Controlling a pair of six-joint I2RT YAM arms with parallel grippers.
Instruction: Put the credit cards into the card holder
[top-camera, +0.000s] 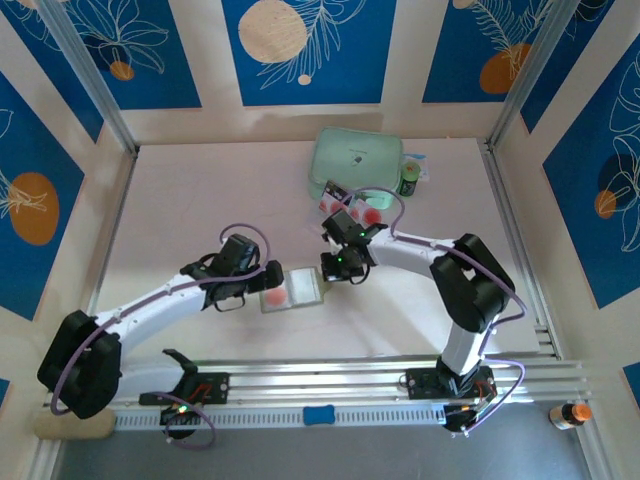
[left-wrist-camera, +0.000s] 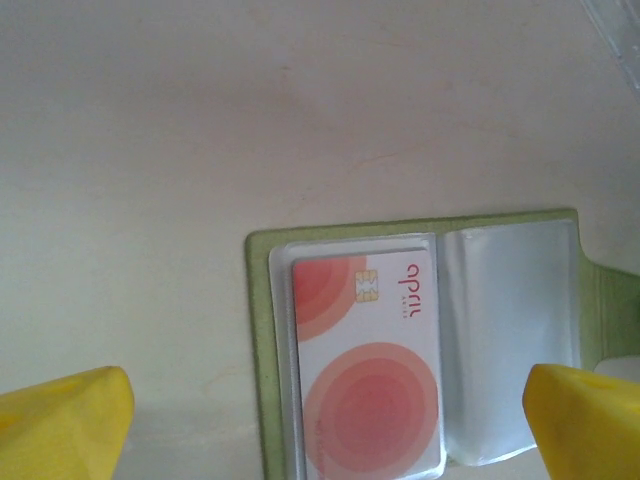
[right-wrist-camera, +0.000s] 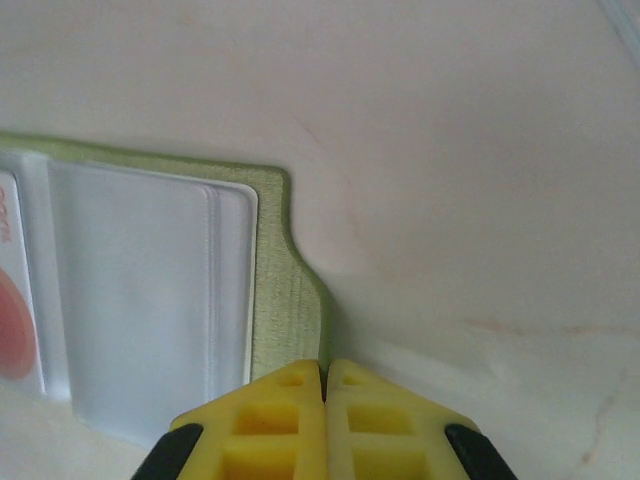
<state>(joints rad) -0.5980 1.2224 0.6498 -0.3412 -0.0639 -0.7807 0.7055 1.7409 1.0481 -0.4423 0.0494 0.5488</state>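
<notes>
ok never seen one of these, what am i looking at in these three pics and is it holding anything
These are two white robot arms bolted to the near edge of a table. The overhead picture comes from a fixed camera above and behind them; the other two come from cameras on each wrist, looking past that arm's own yellow jaws.

Between the arms lies an open olive-green card holder with clear pockets. One credit card, pale with red circles, already sits in its left pocket; the pocket beside it is empty. More cards lie further back, next to a mint-green zip case.

The left gripper hangs wide open over the holder, holding nothing. The right gripper is shut at the holder's right edge; whether it pinches that edge cannot be told.
</notes>
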